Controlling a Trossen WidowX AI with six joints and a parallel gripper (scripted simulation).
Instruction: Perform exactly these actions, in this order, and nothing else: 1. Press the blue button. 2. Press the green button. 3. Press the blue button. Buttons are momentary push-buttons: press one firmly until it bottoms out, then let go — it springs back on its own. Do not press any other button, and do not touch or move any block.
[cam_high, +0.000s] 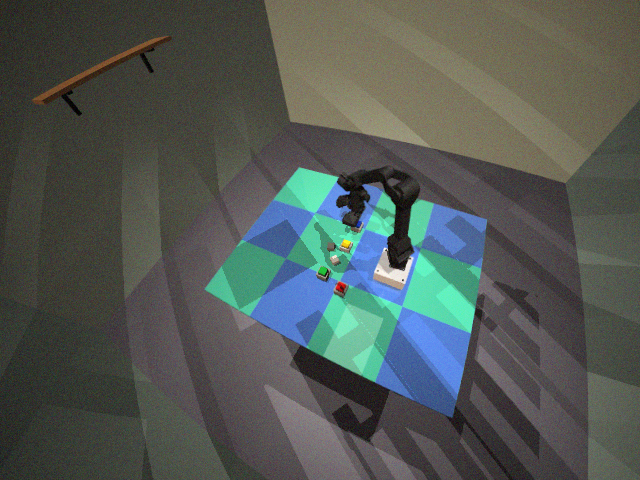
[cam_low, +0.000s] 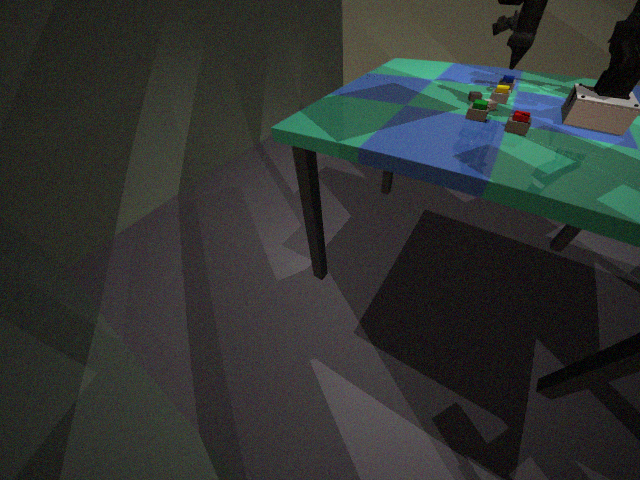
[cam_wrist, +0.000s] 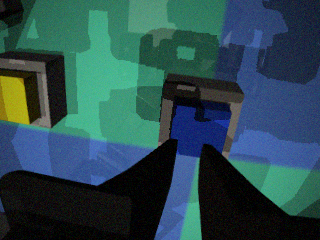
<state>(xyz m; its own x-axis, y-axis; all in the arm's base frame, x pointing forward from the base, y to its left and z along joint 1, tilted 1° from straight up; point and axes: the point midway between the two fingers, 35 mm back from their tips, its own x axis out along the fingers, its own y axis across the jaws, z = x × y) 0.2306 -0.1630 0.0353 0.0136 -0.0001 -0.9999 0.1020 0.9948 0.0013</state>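
The blue button (cam_high: 358, 224) (cam_low: 508, 78) (cam_wrist: 200, 127) sits in its tan housing at the far end of the button row on the checkered table (cam_high: 413, 361) (cam_low: 413, 139). My gripper (cam_high: 354, 217) (cam_low: 513, 64) (cam_wrist: 188, 149) hangs a little above it, pointing down. Its fingers are nearly together with only a narrow gap, and they hold nothing. In the wrist view the fingertips reach the button's near edge. The green button (cam_high: 323, 271) (cam_low: 480, 104) stands nearer the table's front, away from the gripper.
A yellow button (cam_high: 345, 243) (cam_low: 502, 88) (cam_wrist: 15, 97) stands between blue and green, and a red button (cam_high: 340, 287) (cam_low: 521, 116) beside the green. A dark block (cam_high: 330, 246) (cam_low: 474, 95) and a pale block (cam_high: 334, 259) lie near them. The arm's base (cam_high: 392, 273) (cam_low: 594, 111) stands to the right.
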